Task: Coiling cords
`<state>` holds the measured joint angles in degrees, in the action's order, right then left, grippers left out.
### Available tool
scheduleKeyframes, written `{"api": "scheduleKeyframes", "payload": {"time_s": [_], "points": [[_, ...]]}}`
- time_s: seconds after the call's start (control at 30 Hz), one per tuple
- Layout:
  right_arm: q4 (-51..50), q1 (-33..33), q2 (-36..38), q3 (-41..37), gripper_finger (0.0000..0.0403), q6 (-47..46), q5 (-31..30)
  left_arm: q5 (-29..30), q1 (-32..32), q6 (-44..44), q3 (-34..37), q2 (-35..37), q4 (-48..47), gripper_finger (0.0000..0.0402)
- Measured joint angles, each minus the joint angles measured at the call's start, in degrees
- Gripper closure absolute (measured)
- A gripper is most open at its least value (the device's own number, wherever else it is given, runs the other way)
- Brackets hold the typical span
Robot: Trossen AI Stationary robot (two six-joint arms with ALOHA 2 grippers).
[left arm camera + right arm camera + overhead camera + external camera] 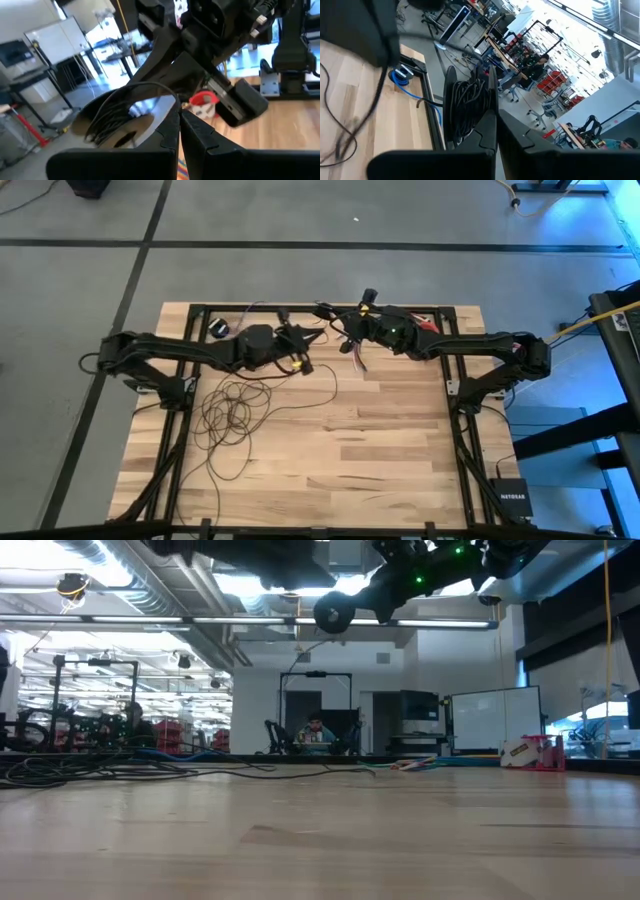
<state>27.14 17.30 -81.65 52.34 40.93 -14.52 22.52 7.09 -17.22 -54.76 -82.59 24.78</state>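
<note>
Cord (pixel 235 412) lay in loose loops on the table (pixel 400 450), below the left gripper (pixel 312 338), one strand rising to it. Both grippers were shut, raised near the far edge; right gripper (pixel 338 327) faced the left, close together, strands bunched beside each.

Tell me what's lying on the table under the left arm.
Loose loops of the cord sprawl on the table below the left gripper; one strand rises to it.
</note>
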Motion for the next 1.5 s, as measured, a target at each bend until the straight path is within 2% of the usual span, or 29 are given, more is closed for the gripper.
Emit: {"api": "scheduleKeyframes", "payload": {"time_s": [0.27, 0.53, 0.97, 1.27, 1.5], "points": [[0.9, 0.0, 0.0, 0.0, 0.0393, -1.6, 0.1, -0.1, 1.2, -3.6, -0.1, -9.4, 12.5, 0.0396], [2.6, 0.0, 0.0, 0.0, 0.0393, -5.0, 4.2, 0.0, 4.8, -4.3, -1.5, -15.0, 12.5, 0.0396], [-2.6, 0.0, 3.5, -0.1, 0.0393, -7.5, 4.3, 3.1, 10.6, -4.2, -1.1, -15.6, 6.0, 0.0396], [-3.5, -0.1, 5.7, 0.0, 0.0393, -9.0, 7.7, 4.1, 14.0, -1.9, -0.9, -15.8, -2.6, 0.0396], [-4.8, -0.1, 5.8, 0.0, 0.0393, -7.9, 6.2, 4.0, 15.7, -0.8, -0.9, -15.8, -5.3, 0.0396]]}}
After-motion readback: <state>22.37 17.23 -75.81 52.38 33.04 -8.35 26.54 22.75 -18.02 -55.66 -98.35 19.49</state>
